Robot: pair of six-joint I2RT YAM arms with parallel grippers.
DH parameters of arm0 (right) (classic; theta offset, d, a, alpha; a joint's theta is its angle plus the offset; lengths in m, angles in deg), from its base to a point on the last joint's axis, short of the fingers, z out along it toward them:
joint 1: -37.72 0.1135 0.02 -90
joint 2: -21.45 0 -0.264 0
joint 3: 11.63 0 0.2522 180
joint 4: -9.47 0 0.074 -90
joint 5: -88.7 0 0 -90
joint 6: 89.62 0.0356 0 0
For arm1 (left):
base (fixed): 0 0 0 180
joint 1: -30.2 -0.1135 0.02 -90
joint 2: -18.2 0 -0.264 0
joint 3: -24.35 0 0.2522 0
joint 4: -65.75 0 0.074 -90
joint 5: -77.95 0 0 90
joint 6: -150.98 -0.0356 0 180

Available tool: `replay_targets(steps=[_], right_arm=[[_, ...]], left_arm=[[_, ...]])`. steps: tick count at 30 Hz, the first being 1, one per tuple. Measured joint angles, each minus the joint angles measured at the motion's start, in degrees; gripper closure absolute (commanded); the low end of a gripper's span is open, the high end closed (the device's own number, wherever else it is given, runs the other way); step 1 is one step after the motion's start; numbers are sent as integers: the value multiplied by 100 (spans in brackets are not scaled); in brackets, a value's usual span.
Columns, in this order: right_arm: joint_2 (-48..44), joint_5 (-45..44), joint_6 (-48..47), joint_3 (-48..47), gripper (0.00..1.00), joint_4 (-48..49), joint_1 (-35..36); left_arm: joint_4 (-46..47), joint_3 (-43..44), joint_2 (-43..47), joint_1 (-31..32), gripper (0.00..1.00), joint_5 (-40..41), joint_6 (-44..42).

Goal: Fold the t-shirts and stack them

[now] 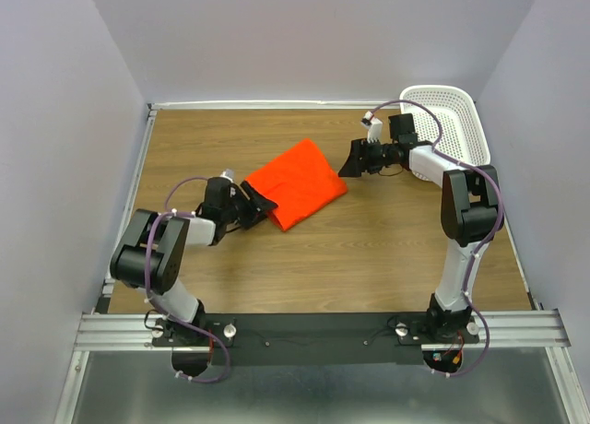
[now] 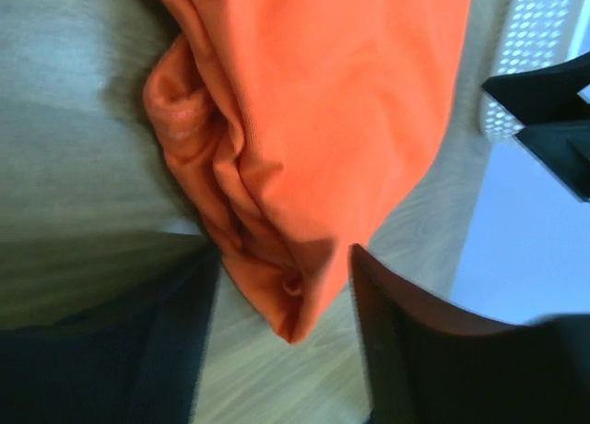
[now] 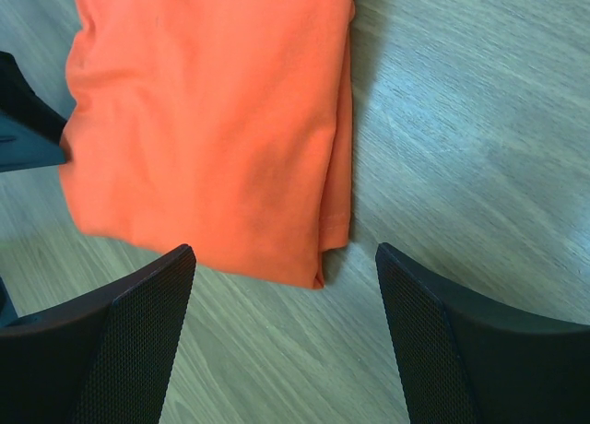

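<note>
Overhead, I can't make out where the left gripper (image 1: 257, 207) ends against the orange t-shirt (image 1: 297, 182). Its wrist view is blurred and crops the cloth. There the jaws stand spread, with the shirt's bunched corner lying between them unpinched; I can't tell whether they touch it. The folded shirt lies mid-table (image 1: 369, 249). The right gripper (image 1: 355, 160), at the shirt's 2 o'clock, gapes wide and empty, just short of the folded edge.
</note>
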Motion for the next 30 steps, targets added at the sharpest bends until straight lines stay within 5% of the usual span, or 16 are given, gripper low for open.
replay_targets(steps=[1, 5, 11, 16, 30], right_arm=[[0, 2, -4, 0, 14, 0, 0], [0, 11, -17, 0, 14, -2, 0], [-39, 13, -44, 4, 14, -9, 0], [-153, 17, -48, 4, 14, -7, 0], [-299, 144, -55, 4, 14, -22, -2]], left_arm=[[31, 66, -120, 20, 48, -4, 13], [107, 271, -546, 52, 100, 13, -7], [-212, 671, -778, -153, 100, -26, -420], [-1139, 1327, -824, -935, 100, -98, -1281], [-4708, 5261, -2649, -3115, 100, 1008, -3794]])
